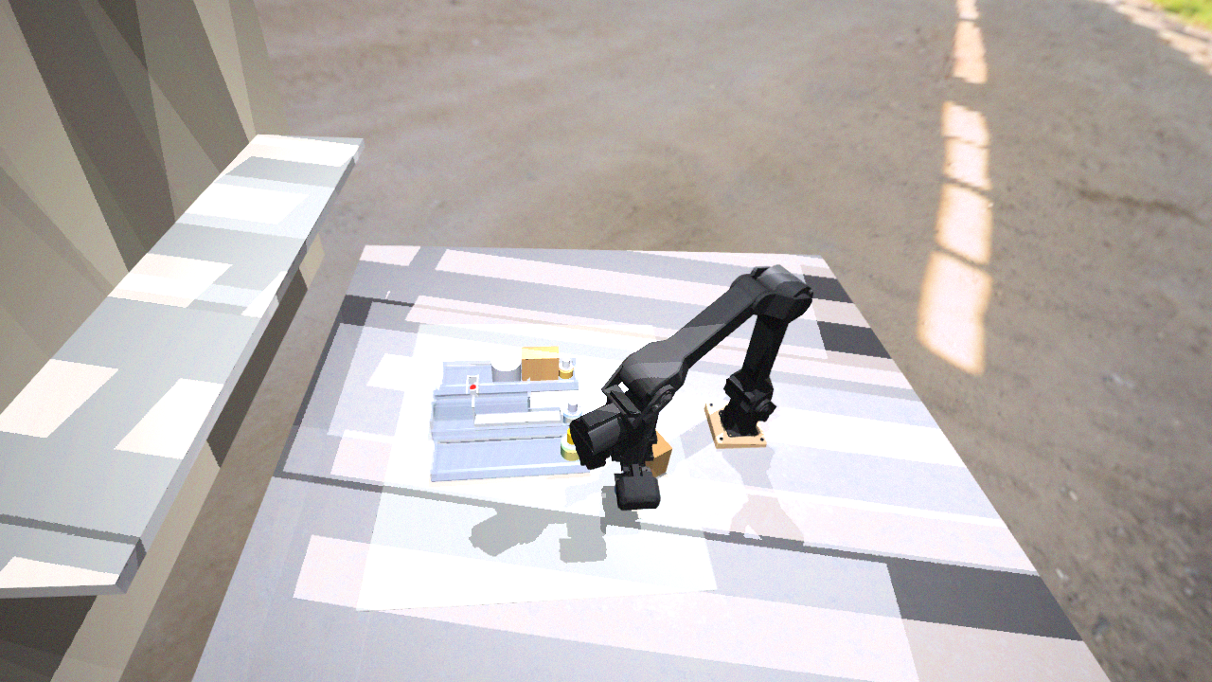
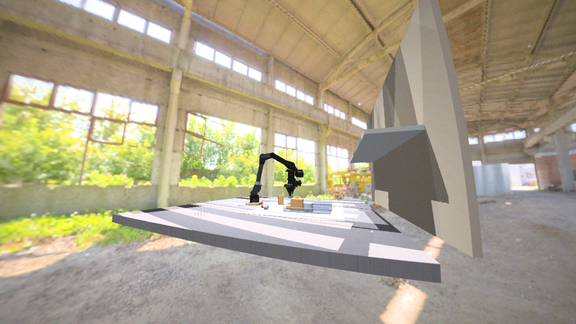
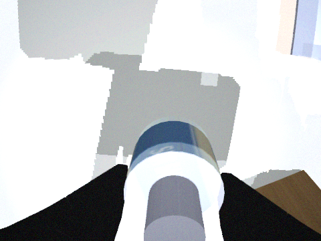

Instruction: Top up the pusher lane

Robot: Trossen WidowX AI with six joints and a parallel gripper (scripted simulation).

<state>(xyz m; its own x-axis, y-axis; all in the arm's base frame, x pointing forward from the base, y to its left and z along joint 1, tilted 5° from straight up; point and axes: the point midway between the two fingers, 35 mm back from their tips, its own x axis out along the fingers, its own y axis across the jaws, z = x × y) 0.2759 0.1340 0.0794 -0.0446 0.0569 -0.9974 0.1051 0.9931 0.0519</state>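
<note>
My gripper is shut on a jar with a dark blue band, white shoulders and a grey cap. The jar looks upright between the fingers; whether its base touches the mat is not clear. In the top view the arm hides it. It is outside the lane rack, off the front ends of the lanes. A grey-capped jar stands at the front of the middle lane, in front of a pale strip that runs along that lane. The pusher plate is too small to make out.
A yellow-capped jar stands in the nearest lane. The far lane holds a yellow-banded jar, an orange-brown box and a grey cylinder. A brown block is close beside my gripper. A loose teal-and-red item lies nearer the exterior camera.
</note>
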